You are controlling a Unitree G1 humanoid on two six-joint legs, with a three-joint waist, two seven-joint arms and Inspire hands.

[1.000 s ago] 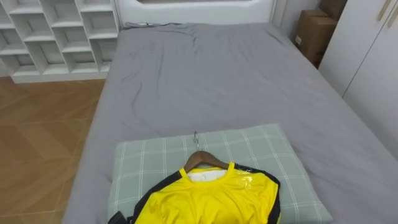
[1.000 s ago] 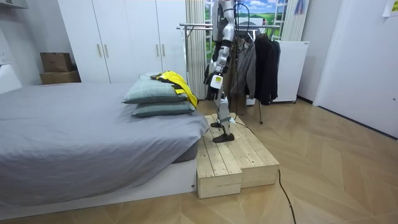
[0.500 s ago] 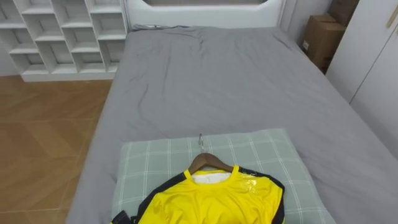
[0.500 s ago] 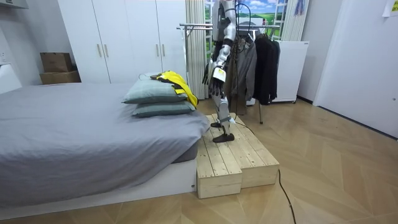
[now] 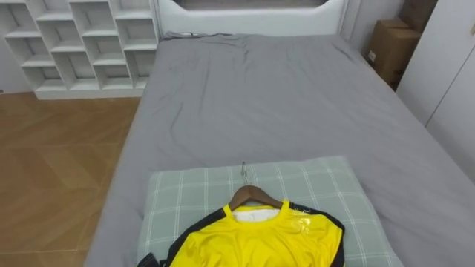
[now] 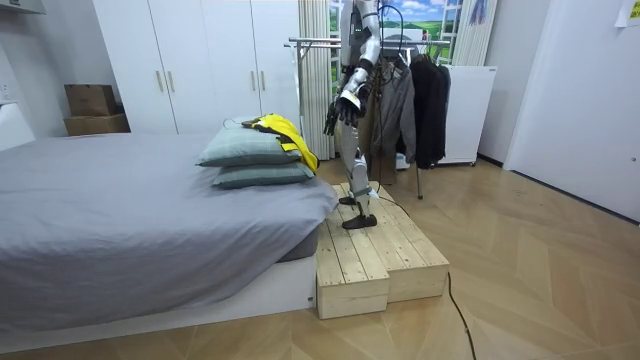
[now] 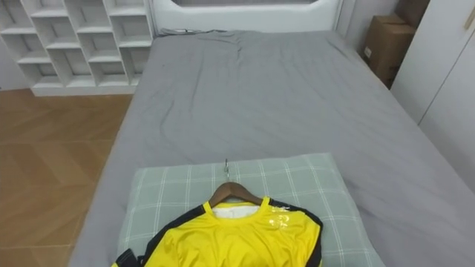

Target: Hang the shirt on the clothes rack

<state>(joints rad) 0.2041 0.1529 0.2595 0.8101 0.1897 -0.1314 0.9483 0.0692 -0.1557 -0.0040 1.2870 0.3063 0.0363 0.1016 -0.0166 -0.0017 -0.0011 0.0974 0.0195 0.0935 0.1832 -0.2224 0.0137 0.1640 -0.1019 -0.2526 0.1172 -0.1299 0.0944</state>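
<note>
Room view: standing on the wooden platform [image 6: 375,250] at the pillow end of the grey bed [image 6: 120,210] and facing it, with the clothes rail [image 6: 318,42] and its dark garments [image 6: 425,95] just behind. Left hand [image 6: 338,112] held out ahead of the body, well apart from the bed; cannot tell whether wide, narrow or holding anything, too small to judge.

From the head camera: yellow jersey [image 5: 256,241] with black trim lying flat on the near green-checked pillow [image 5: 178,200], already on a wooden hanger [image 5: 252,197]. Metal hook [image 5: 243,172] pointing to the far side and resting on the pillow. Not lifted yet; reaching for the hanger probably next.

Possible trouble from here:
- Grabbing cloth rather than wood, with the jersey sliding off one hanger arm on the lift.
- Missing the thin hook, or pressing it down into the soft pillow.
- Leaning too far over the pillows from the raised platform and losing balance.
- Turning to the rail with the jersey swinging, and snagging on the garments hung there.
</note>
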